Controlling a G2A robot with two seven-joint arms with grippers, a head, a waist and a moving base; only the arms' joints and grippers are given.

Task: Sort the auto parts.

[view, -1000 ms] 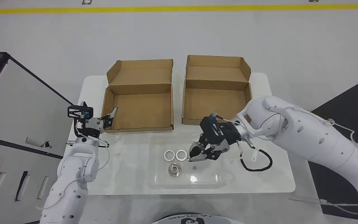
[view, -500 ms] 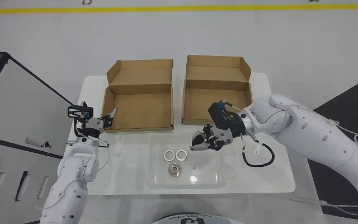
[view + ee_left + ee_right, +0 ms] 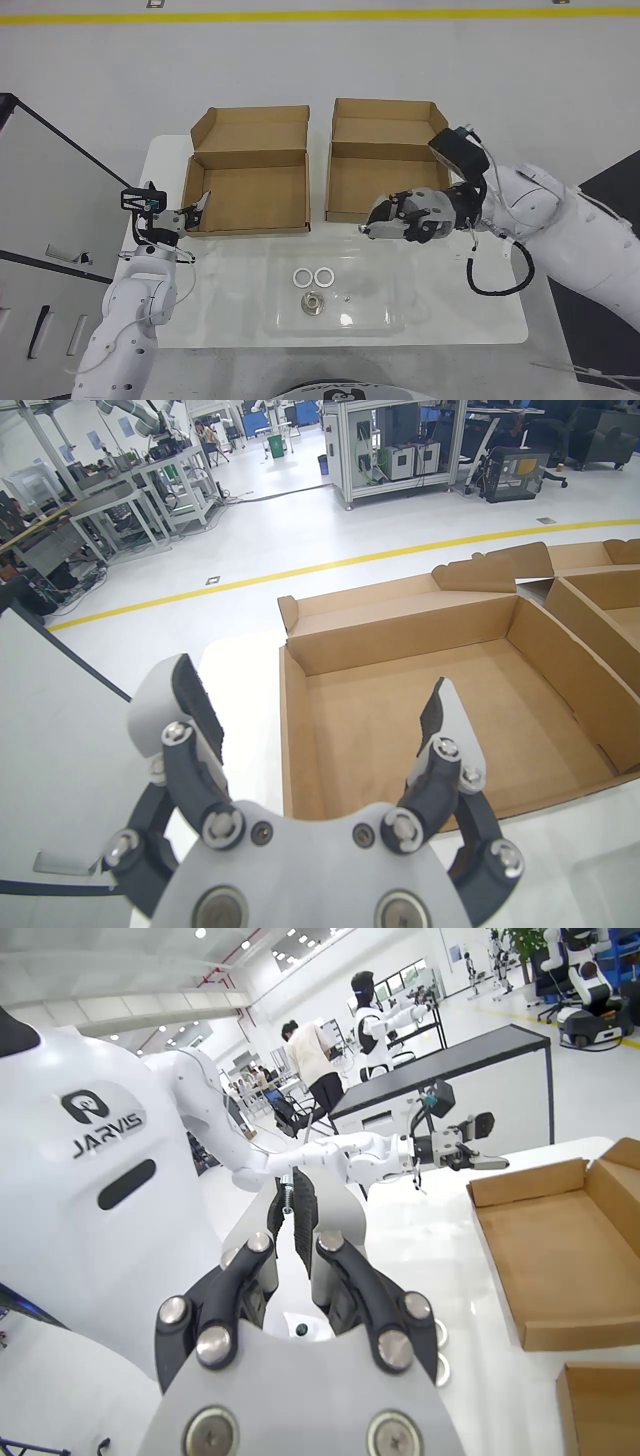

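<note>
While pinching a small threaded part [image 3: 285, 1194], the right gripper [image 3: 369, 230] hangs by the right box [image 3: 385, 190], likely to drop it in. The left gripper [image 3: 312, 672] hovers released, empty.

Both cardboard boxes gape upward, lids folded back: a straight drop into the left box [image 3: 250, 198] or the right box [image 3: 385, 185] meets nothing. Between them, just a thin slot of bench [image 3: 230, 290]. The right gripper [image 3: 370, 228] hangs over the right box's near wall (jaws pinched on a small threaded part [image 3: 286, 1195]). The left gripper [image 3: 198, 208] sits at the left box's outer near corner, jaws spread. White rings [image 3: 300, 277] and a flanged part [image 3: 313, 303] crowd the clear tray's [image 3: 385, 325] left end; its right half is roomier.
</note>
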